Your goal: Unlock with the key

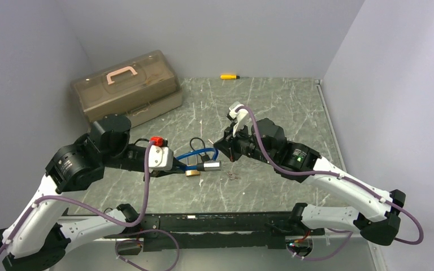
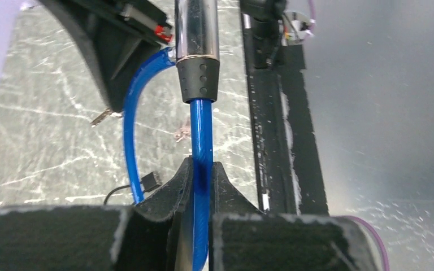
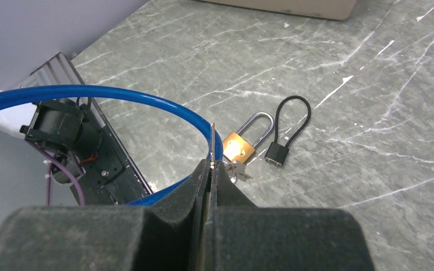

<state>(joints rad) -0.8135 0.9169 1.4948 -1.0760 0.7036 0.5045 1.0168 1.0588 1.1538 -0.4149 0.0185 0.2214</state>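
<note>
A blue cable lock [image 1: 203, 152] hangs high above the table's middle, its chrome cylinder body [image 1: 212, 166] pointing right. My left gripper [image 1: 178, 167] is shut on the blue cable [image 2: 202, 135] just below the body's black collar [image 2: 199, 79]. From the right, my right gripper [image 1: 221, 153] is shut on a thin silver key [image 3: 212, 141], whose blade sticks out past the fingertips, close to the cable loop [image 3: 118, 96]. In the left wrist view the key's tip [image 2: 103, 117] shows to the left of the cylinder, apart from it.
A brass padlock [image 3: 238, 148] with loose keys [image 3: 240, 171] and a small black padlock [image 3: 276, 153] lie on the table under the loop. A key ring [image 1: 233, 176] lies nearby. A brown toolbox [image 1: 127, 87] stands back left, with a yellow screwdriver [image 1: 229, 76] at the back wall.
</note>
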